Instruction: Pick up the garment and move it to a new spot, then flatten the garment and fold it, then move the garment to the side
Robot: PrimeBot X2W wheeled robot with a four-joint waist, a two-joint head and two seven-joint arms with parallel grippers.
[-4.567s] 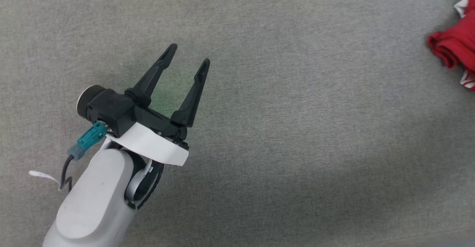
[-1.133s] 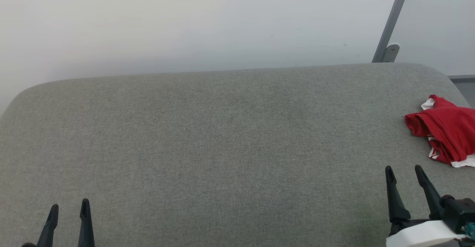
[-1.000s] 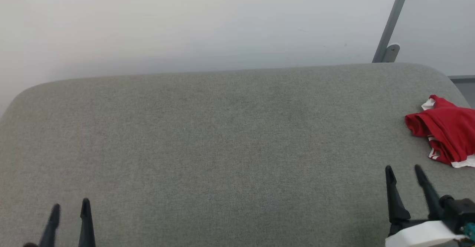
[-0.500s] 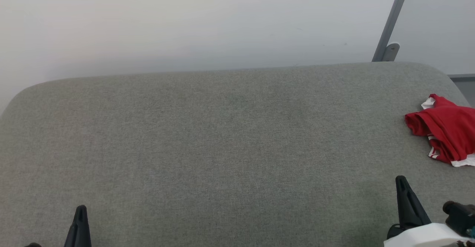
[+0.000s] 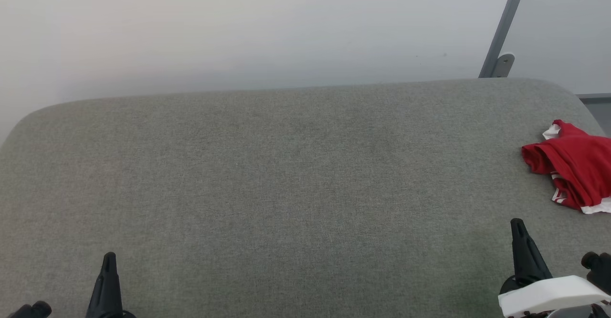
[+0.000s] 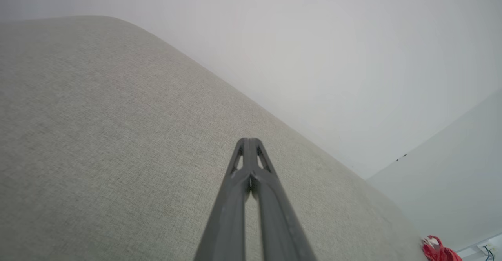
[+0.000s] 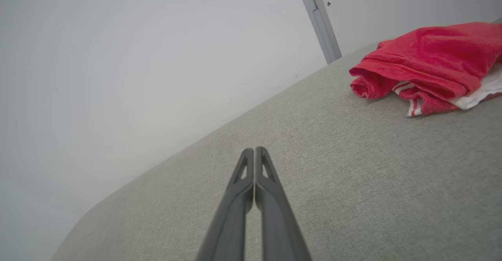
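Note:
The garment [image 5: 575,165] is a bright red shirt with white ends and striped trim, lying folded in a bundle at the right edge of the grey fabric table [image 5: 286,174]. It appears large at the upper right of the right wrist view [image 7: 427,63] and as a tiny red patch in the left wrist view [image 6: 439,251]. My right gripper [image 5: 519,239] is shut and empty, at the lower right, short of the garment. My left gripper [image 5: 109,270] is shut and empty at the lower left, far from the garment. Both wrist views show fingertips pressed together [image 6: 248,140] [image 7: 254,149].
A pale wall [image 5: 238,31] rises behind the table's far rounded edge. A grey metal post [image 5: 503,26] with a bracket stands at the back right. The wide middle of the table is bare grey cloth.
Both grippers have gone from open to shut with nothing between their fingers. The garment has not moved.

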